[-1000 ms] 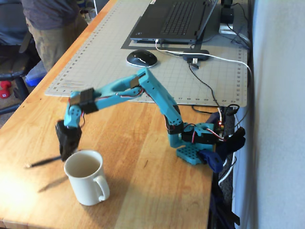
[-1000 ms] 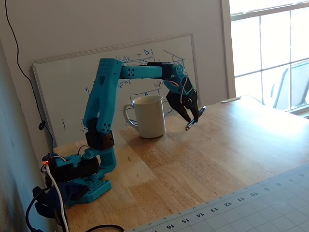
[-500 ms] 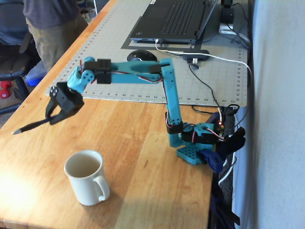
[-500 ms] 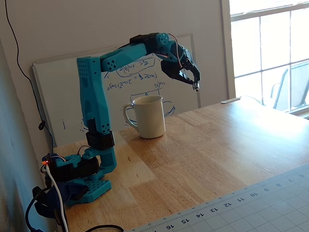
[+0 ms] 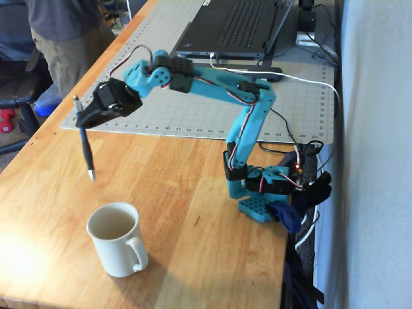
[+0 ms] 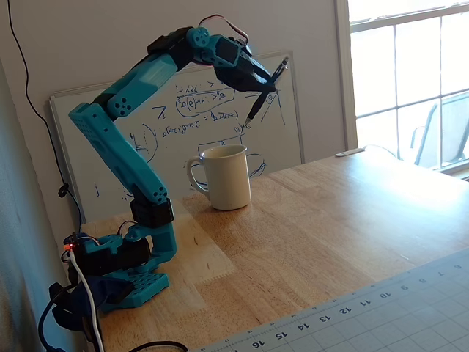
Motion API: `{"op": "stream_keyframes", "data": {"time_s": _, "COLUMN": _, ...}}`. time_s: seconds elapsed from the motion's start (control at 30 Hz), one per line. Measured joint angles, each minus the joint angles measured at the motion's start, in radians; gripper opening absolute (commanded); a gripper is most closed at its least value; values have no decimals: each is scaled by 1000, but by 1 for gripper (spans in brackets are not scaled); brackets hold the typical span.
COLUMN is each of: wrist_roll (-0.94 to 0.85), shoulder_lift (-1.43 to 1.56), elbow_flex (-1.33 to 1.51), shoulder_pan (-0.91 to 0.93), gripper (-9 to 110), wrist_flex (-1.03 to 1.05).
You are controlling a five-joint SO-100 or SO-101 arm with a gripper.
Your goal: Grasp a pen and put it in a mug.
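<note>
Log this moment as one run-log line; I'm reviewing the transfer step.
phase: carry | gripper: shut on pen | pen: airborne, tip down, tilted | mug: upright on table, empty | pen above mug: not inserted

i see a teal arm point(image 5: 219, 84) with a black tool point(image 5: 82, 119), a dark pen point(image 5: 85, 147) tipped silver, a plain cream mug point(image 5: 116, 239), and a honey wood-grain counter point(image 5: 187, 193).

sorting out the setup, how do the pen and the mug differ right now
The pen is slim and dark, while the mug is wide and cream-white. The pen hangs in the air, shut in the claw, while the mug stands upright on the table. The pen tilts; the mug sits level and empty.
</note>
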Motion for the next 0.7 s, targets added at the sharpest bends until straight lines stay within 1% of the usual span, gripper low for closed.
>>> {"op": "stream_keyframes", "data": {"time_s": 0.1, "wrist_roll": -103, "shoulder_lift": 44, "elbow_flex": 57, "shoulder_pan": -55, "gripper": 2, "wrist_flex": 0}}
{"op": "stream_keyframes", "data": {"time_s": 0.3, "wrist_roll": -155, "shoulder_lift": 54, "elbow_flex": 83, "shoulder_pan": -117, "gripper": 2, "wrist_flex": -12}}
{"op": "stream_keyframes", "data": {"time_s": 0.53, "wrist_roll": -238, "shoulder_lift": 52, "elbow_flex": 155, "shoulder_pan": -242, "gripper": 2, "wrist_flex": -150}}
{"op": "stream_keyframes", "data": {"time_s": 0.7, "wrist_roll": -296, "shoulder_lift": 9, "elbow_flex": 236, "shoulder_pan": -288, "gripper": 2, "wrist_flex": -239}}
